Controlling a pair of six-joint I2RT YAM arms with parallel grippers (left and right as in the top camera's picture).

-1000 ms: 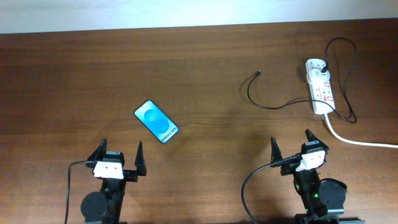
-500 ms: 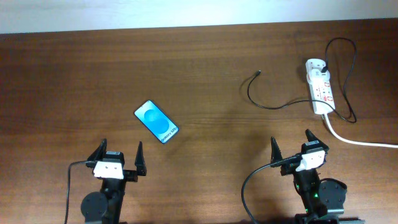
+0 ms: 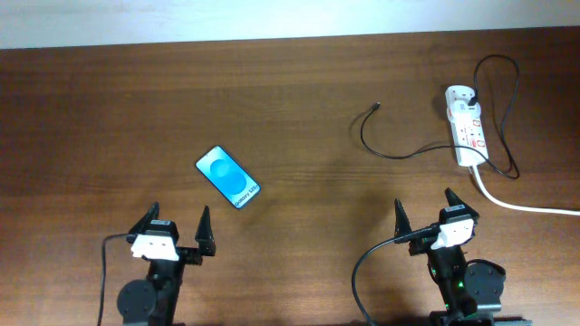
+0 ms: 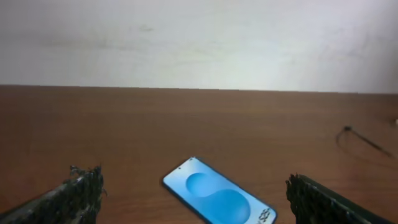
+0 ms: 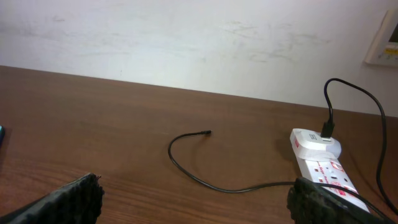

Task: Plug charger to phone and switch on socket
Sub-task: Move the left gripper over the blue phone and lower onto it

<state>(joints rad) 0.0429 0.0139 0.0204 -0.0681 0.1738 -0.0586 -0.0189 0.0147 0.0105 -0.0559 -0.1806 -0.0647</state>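
**Charger tip loose on the wood, phone well apart, both pairs of fingers spread**

Shows the charger [image 3: 362, 138] as a thin black cable at upper right of the overhead frame, curling over the brown surface [image 3: 290, 91]. Ends it in a small connector tip [image 3: 377, 106], bare on the wood and touching nothing else. Traces the other end through a tall loop to a white plug adapter [image 3: 460, 93], seated at the upper end of the socket [image 3: 468, 131].

Places the socket near the right edge, lengthwise up the frame, with red markings on top and a thick white cord [image 3: 521, 206] leaving toward lower right. Cannot tell the switch positions at this size.

Puts the phone [image 3: 228, 177] left of centre, flat and slanted, light blue screen up, white text strip toward lower right, well apart from the connector tip.

Sets the left fingers [image 3: 205, 231] at lower left and the right fingers [image 3: 399, 222] at lower right, each pair spread wide, holding nothing, clear of phone, cable and socket. Frames the phone between the left pair in the left wrist view, and cable and socket beyond the right pair in the right wrist view.
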